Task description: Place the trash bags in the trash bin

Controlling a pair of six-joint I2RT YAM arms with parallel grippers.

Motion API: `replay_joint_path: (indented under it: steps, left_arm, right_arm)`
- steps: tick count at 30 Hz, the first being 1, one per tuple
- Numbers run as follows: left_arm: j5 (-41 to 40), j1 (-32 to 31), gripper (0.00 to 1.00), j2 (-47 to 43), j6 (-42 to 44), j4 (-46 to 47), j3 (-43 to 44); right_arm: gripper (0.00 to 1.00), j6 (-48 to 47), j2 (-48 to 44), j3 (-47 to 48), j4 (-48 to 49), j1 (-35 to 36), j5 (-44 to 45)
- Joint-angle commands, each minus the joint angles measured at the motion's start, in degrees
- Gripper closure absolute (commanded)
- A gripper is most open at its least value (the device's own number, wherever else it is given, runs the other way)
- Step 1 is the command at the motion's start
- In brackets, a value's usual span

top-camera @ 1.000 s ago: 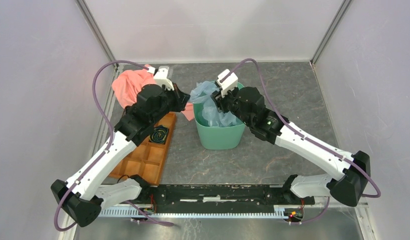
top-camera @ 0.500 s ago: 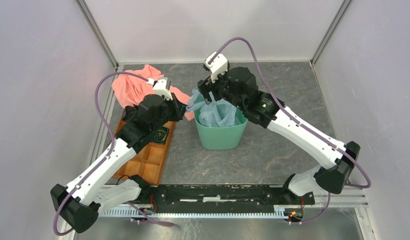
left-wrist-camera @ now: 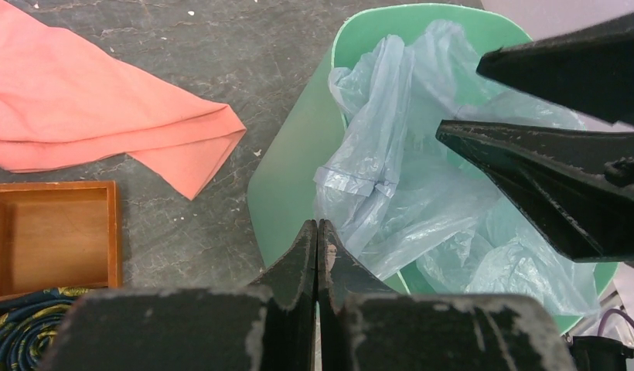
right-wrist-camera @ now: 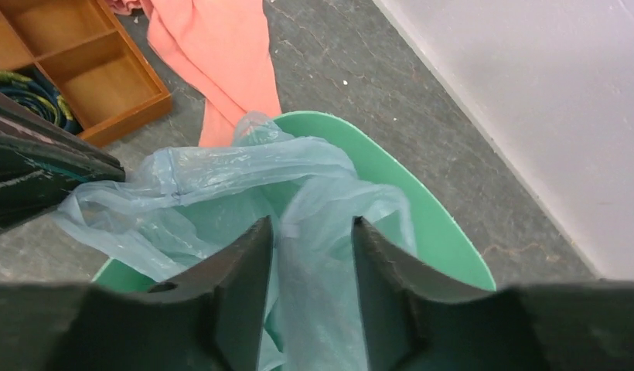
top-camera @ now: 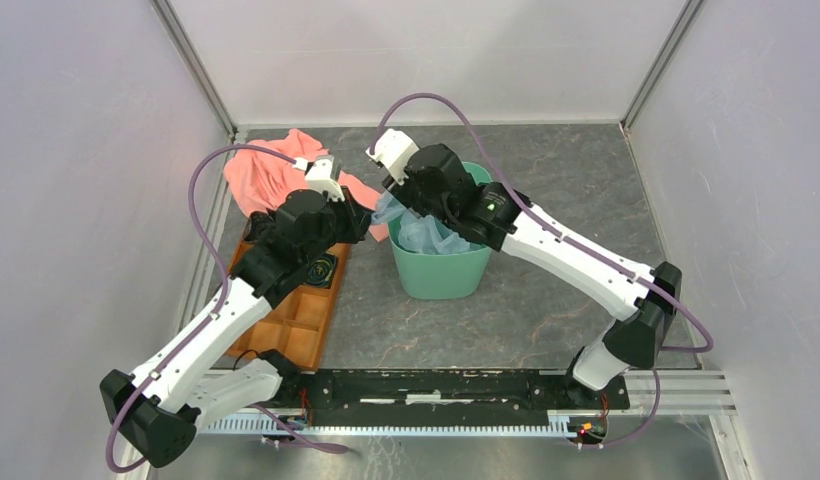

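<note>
- While the pale blue trash bag (left-wrist-camera: 422, 201) sits bunched inside the mint-green trash bin (left-wrist-camera: 287, 178), one fold spills over the rim on the cloth's side;
- left jaws pressed tight together, fingertips (left-wrist-camera: 302, 255) right at that spilled edge by the bin's rim; whether any film is pinched between them, cannot tell;
- right jaws apart, fingers (right-wrist-camera: 244, 263) straddling a ridge of the bag above the bin's mouth;
- on the tabletop (left-wrist-camera: 221, 62), a salmon-pink cloth (left-wrist-camera: 105, 116) lies beside the bin; an orange tray (left-wrist-camera: 59, 232) sits near it.
</note>
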Motion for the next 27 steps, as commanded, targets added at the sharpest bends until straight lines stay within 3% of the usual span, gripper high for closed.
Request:
replay_joint_path:
  steps: [1, 4, 10, 13, 18, 21, 25, 27]
  left_arm:
    - [-0.8, 0.2, 0.98, -1.0, -1.6, 0.7, 0.4]
    - [0.0, 0.3, 0.98, -1.9, -2.2, -0.4, 1.8]
    - [0.2, 0.3, 0.98, -6.9, -3.7, -3.7, 1.8]
    - [-1.2, 0.3, 0.98, -7.7, -4.1, -4.4, -0.3]
    - [-3.2, 0.3, 0.98, -6.5, -3.5, -5.5, -2.9]
    - [-5.7, 0.3, 0.98, -5.8, -2.1, -5.2, -3.3]
    - [-2.7, 0.3, 0.98, -4.2, -1.6, -6.6, 0.0]
    - [-3.1, 0.3, 0.98, -4.8, -1.6, -7.4, 0.2]
  right_arm:
    - [0.62, -0.3, -3.2, 1.2, 2.0, 1.3, 8.4]
    - [0.79, 2.4, -8.1, -3.3, 5.9, 1.3, 16.6]
    - [1.00, 5.5, -23.2, -20.4, 18.1, 0.7, 24.3]
    - [1.00, 7.8, -29.3, -26.6, 22.3, -2.6, 22.8]
    - [1.00, 9.3, -31.7, -31.4, 21.9, -11.3, 17.3]
    - [0.98, 4.8, -30.7, -33.3, 21.1, -11.7, 19.4]
    - [0.96, 2.6, -30.1, -31.7, 18.3, -11.7, 23.4]
    - [1.00, 0.4, -30.2, -30.3, 19.6, -11.9, 24.3]
